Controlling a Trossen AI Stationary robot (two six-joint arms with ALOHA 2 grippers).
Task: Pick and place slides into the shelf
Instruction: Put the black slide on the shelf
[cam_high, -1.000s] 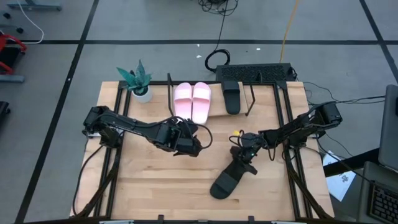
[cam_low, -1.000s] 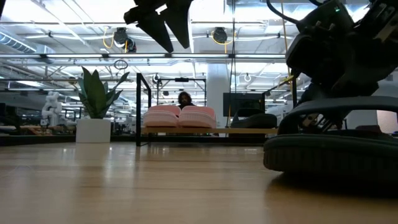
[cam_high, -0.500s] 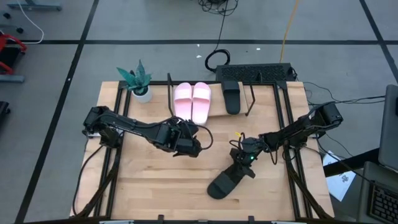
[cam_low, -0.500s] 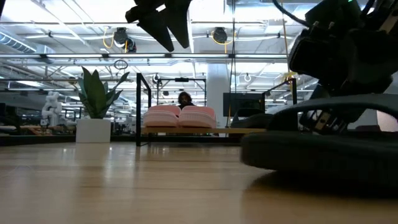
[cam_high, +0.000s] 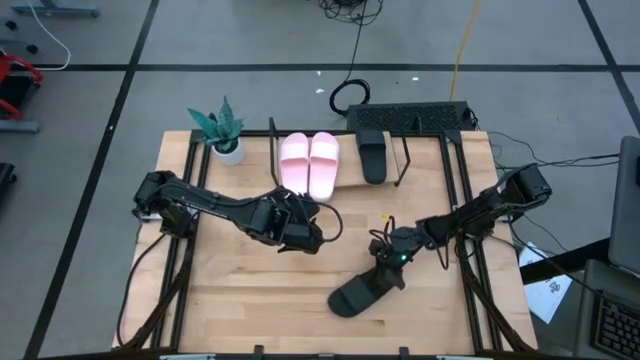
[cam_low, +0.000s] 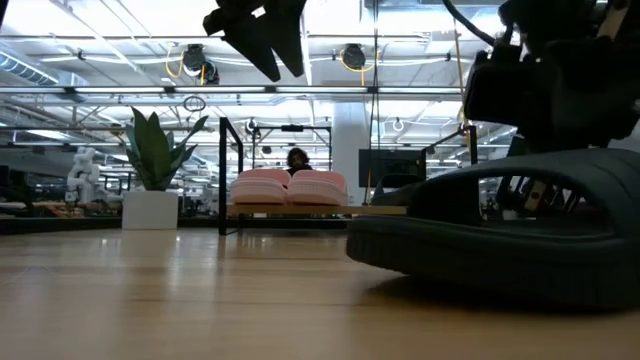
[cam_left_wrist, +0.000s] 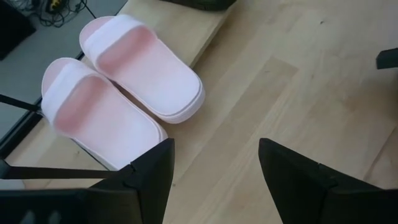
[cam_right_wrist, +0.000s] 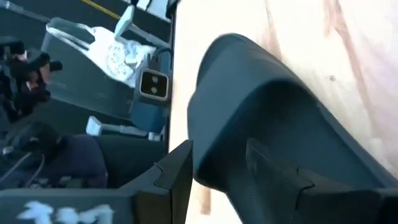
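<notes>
- Your right gripper (cam_high: 393, 262) sits at about 4 o'clock from the table's centre, its fingers pinching the black slide (cam_high: 362, 290) at its heel end; in the right wrist view one finger (cam_right_wrist: 273, 165) lies on the sole and the other on the slide's outer side.
- That black slide is held a little above the table (cam_high: 240, 300), toe pointing toward 8 o'clock.
- Your left gripper (cam_high: 310, 237) hangs above the table near the centre, fingers (cam_left_wrist: 155, 174) spread, holding nothing.
- The shelf (cam_high: 350, 180) stands at 12 o'clock along the far edge.
- The pink slides (cam_high: 309, 163) lie side by side on the shelf's left part; a second black slide (cam_high: 372, 157) lies on it at their 3 o'clock.
- A potted plant (cam_high: 222, 130) stands at 10 o'clock.
- You will find no readable writing or brand marks on any of these.
</notes>
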